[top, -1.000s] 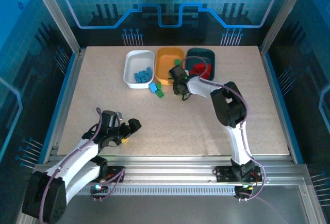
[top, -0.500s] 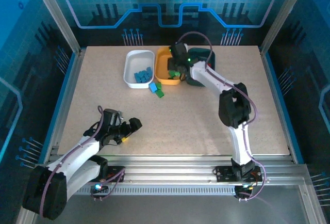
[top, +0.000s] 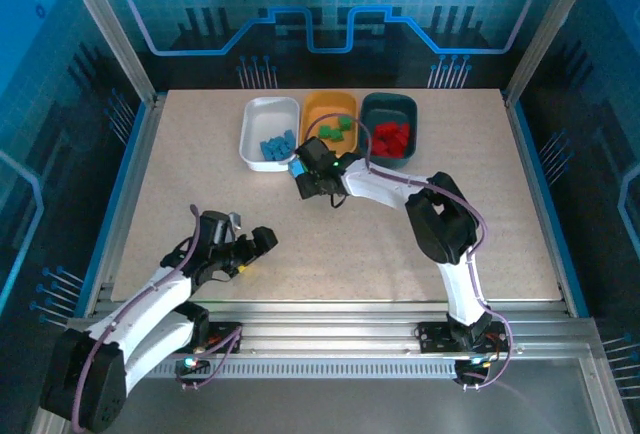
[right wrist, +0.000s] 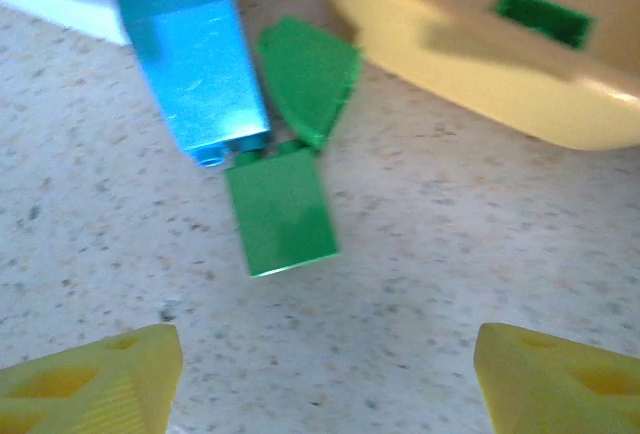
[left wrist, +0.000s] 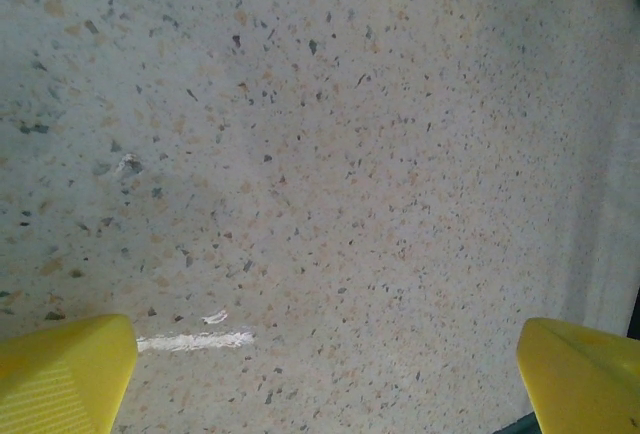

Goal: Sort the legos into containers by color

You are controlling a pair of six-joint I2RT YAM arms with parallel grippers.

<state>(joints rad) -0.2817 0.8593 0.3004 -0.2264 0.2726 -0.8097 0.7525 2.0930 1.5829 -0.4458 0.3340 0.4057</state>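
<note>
**Three stray bricks left by the trays; right arm poised for the next pick**

The speckled table (top: 200, 174) carries the three containers in a row at its far edge: the white tray (top: 262, 114) with blue bricks (top: 277, 144), the orange-yellow tray (top: 322, 112) with green bricks (top: 339, 129), and the dark teal tray (top: 388, 107) with red bricks (top: 392, 138). Most of the sorting looks done.

The right gripper (top: 308, 182) hangs just in front of the white and orange-yellow trays. In its wrist view its jaws (right wrist: 330, 374) stand spread with nothing between them. The left gripper (top: 255, 244) sits low near its own base, well apart from the trays. Its jaws (left wrist: 325, 364) are also spread wide over bare table.

The loose legos lie clustered on the table just ahead of the right gripper. A blue brick (right wrist: 200, 64) lies beside the white tray's rim, a green brick (right wrist: 280, 209) is nearest the fingers, and a second green piece (right wrist: 310, 74) sits between the blue brick and the orange-yellow tray.

The step in hand appears to be an approach to one of these strays, most likely the near green brick. The next move calls for bringing the open jaws down astride that brick alone. The pieces touch or nearly touch, so a careless closing could catch or nudge the blue one. Then the brick has to be lifted over the orange-yellow rim.
</note>
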